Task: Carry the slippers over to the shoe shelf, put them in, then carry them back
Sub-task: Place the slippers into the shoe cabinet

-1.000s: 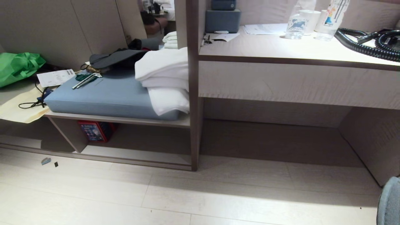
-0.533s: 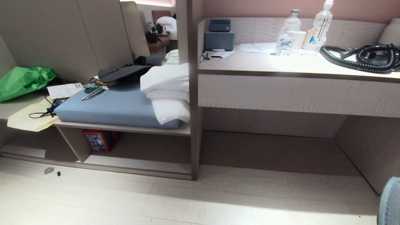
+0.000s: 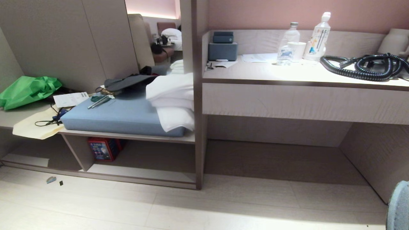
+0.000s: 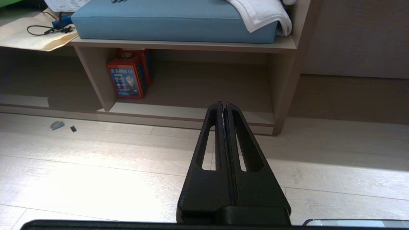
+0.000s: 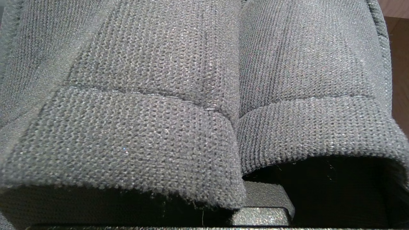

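Right gripper (image 5: 260, 214) fingers clamped on both slippers (image 5: 204, 105); left gripper (image 4: 224, 103) fingers pressed together, empty. Risk: soft fabric slips free before reaching shoe shelf (image 3: 140, 174).

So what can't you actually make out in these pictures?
- Right wrist view: the slippers fill the frame, hiding the right gripper's fingers and the room behind them.
- Head view: neither arm shows.
- Head view: the shoe shelf, its far left cut by the edge.
- Left wrist view: print on the red box, too small.
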You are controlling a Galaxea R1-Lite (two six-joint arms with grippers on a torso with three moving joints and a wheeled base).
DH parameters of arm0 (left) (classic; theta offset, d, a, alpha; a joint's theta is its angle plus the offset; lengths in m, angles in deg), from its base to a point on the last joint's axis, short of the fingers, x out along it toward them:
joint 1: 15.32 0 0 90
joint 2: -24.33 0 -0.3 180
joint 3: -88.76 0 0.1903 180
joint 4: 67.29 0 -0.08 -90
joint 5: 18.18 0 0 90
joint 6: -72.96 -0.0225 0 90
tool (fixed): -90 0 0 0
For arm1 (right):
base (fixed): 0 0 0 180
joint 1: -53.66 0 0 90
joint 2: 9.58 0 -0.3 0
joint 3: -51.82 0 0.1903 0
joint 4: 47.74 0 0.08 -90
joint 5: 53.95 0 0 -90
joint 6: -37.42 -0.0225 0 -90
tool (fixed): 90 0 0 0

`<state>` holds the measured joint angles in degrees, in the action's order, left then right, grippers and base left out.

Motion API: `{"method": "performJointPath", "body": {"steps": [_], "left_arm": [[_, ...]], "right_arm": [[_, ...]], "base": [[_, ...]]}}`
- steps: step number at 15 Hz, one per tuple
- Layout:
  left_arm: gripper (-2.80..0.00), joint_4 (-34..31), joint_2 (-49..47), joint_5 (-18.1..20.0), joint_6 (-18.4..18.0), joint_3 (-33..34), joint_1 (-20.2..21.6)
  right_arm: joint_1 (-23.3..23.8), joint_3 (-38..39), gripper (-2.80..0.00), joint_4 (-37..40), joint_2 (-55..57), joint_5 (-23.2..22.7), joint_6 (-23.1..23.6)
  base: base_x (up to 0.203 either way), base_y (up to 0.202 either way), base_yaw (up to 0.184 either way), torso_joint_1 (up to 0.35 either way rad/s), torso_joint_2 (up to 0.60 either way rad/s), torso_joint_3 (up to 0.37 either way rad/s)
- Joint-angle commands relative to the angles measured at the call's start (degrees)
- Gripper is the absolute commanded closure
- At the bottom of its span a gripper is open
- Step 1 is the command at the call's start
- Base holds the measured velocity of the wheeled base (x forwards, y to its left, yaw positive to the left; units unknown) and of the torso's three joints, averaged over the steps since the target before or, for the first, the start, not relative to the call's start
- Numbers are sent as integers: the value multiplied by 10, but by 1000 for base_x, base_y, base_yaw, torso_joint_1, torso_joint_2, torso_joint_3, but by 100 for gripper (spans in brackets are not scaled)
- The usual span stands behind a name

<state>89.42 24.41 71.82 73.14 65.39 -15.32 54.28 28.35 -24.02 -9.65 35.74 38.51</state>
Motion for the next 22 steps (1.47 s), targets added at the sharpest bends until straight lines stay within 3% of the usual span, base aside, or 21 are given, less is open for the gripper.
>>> {"method": "performJointPath", "body": {"steps": [1, 7, 22], "left_arm": [[0, 0, 0, 0, 0, 0, 0], [0, 0, 0, 0, 0, 0, 0], [0, 0, 0, 0, 0, 0, 0]], "right_arm": [[0, 0, 0, 0, 1, 0, 1], [0, 0, 0, 0, 1, 0, 1], [0, 0, 0, 0, 1, -1, 1]], "base": [[0, 0, 0, 0, 0, 0], [0, 40, 0, 1, 0, 2], [0, 196, -2, 3, 3, 1]]}}
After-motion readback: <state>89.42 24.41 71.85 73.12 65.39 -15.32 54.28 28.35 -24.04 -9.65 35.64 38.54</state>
